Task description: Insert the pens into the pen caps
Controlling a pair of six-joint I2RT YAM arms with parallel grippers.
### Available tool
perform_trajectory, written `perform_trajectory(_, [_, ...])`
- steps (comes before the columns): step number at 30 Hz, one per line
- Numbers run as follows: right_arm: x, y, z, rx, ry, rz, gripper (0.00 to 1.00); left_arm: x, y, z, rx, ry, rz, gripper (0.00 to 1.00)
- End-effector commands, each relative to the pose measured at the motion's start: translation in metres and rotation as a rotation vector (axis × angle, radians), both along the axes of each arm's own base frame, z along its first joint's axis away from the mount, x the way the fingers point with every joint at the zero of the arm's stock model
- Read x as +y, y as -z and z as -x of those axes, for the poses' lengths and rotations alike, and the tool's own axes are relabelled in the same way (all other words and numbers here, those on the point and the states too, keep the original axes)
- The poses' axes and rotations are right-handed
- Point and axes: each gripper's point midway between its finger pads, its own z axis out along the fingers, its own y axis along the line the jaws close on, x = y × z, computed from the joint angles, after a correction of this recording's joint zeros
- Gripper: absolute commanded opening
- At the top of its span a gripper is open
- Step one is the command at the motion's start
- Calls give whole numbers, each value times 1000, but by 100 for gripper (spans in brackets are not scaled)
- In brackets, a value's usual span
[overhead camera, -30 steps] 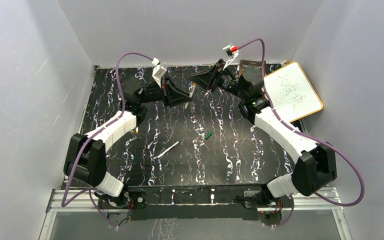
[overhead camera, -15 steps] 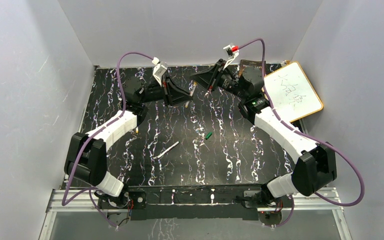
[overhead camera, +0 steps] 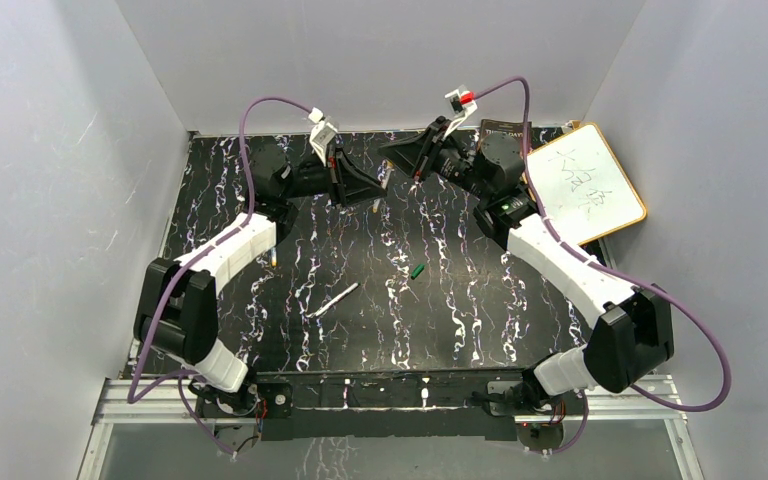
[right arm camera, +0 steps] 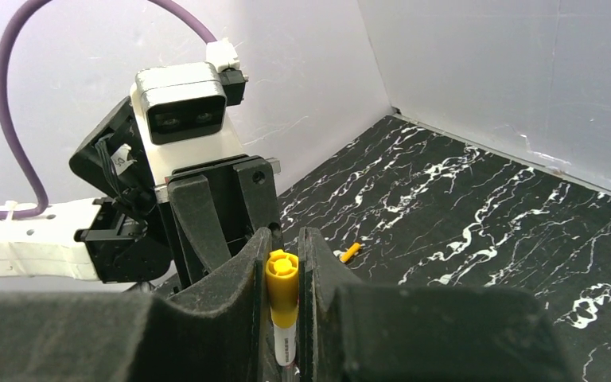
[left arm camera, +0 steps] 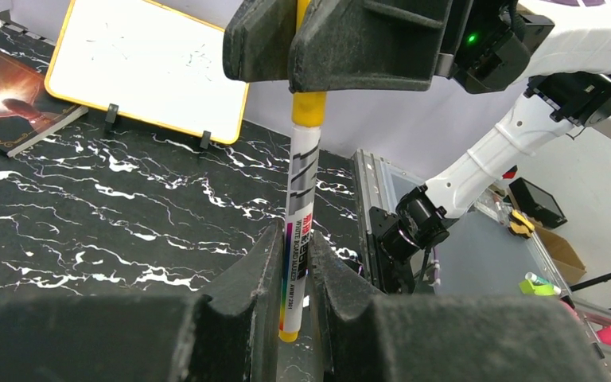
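Observation:
A whitish pen (left arm camera: 302, 211) with a yellow end stands upright between my left gripper's (left arm camera: 294, 239) fingers, which are shut on its barrel. The yellow pen cap (right arm camera: 282, 285) sits on the pen's tip, and my right gripper (right arm camera: 284, 239) is shut on that cap. Seen from above, the two grippers meet at the back of the table, left gripper (overhead camera: 363, 188) and right gripper (overhead camera: 392, 158). A second pen (overhead camera: 333, 299) lies on the table's middle, with a green cap (overhead camera: 417, 270) to its right. Another orange cap (right arm camera: 350, 252) lies on the table.
A small whiteboard (overhead camera: 585, 185) leans at the back right, with a book (overhead camera: 505, 128) lying beside it. Grey walls close in the dark marbled table (overhead camera: 460, 310) on three sides. The arm bases stand at the near edge.
My right gripper's jaws have shut on the yellow cap. The left arm has shifted slightly toward the back with the pen.

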Motion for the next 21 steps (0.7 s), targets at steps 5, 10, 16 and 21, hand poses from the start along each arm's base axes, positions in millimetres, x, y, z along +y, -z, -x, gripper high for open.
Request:
perform_trajectory(5, [26,49,34,101,-126,147,0,11,-66,-29,-173,-132,107,0])
perform_trajectory(10, [29,73,46,150,-145,179,0,19,-75,-37,-177,-165,134,0])
perform_trajectory(16, [32,106,56,221,-152,222,0,19,-91,-34,-205,-133,167,0])
perform_trajectory(21, [36,124,64,253,-159,250,0,18,-101,-34,-215,-120,189,0])
